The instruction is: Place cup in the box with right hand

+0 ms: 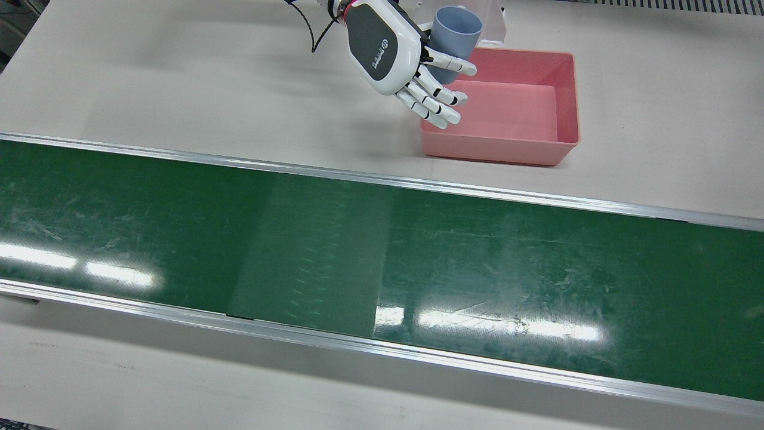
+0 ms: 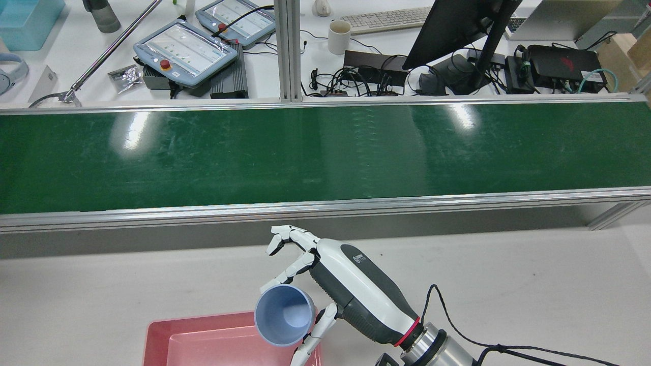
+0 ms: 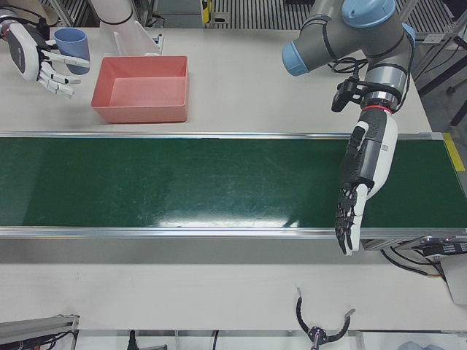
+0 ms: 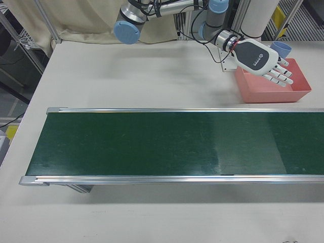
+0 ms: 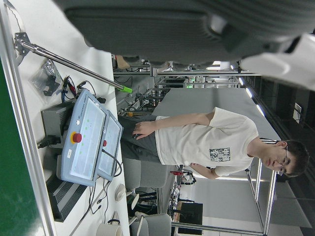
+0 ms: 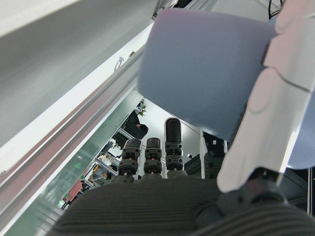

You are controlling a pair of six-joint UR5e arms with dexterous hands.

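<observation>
My right hand (image 1: 394,51) holds a light blue cup (image 1: 456,36), pinned between the thumb and the palm side while the other fingers stay stretched out. The cup is tilted and held in the air above the near corner of the pink box (image 1: 567,101), whose inside holds nothing. The rear view shows the cup's open mouth (image 2: 284,315) over the box's rim (image 2: 203,325). The cup fills the right hand view (image 6: 206,69). My left hand (image 3: 354,211) reaches nearly level over the green belt's far end, open and empty.
The green conveyor belt (image 1: 382,263) with metal rails runs across the table in front of the box. Behind it stand teach pendants (image 2: 185,48), a mug (image 2: 339,36), a monitor and cables. A person (image 5: 211,142) stands there.
</observation>
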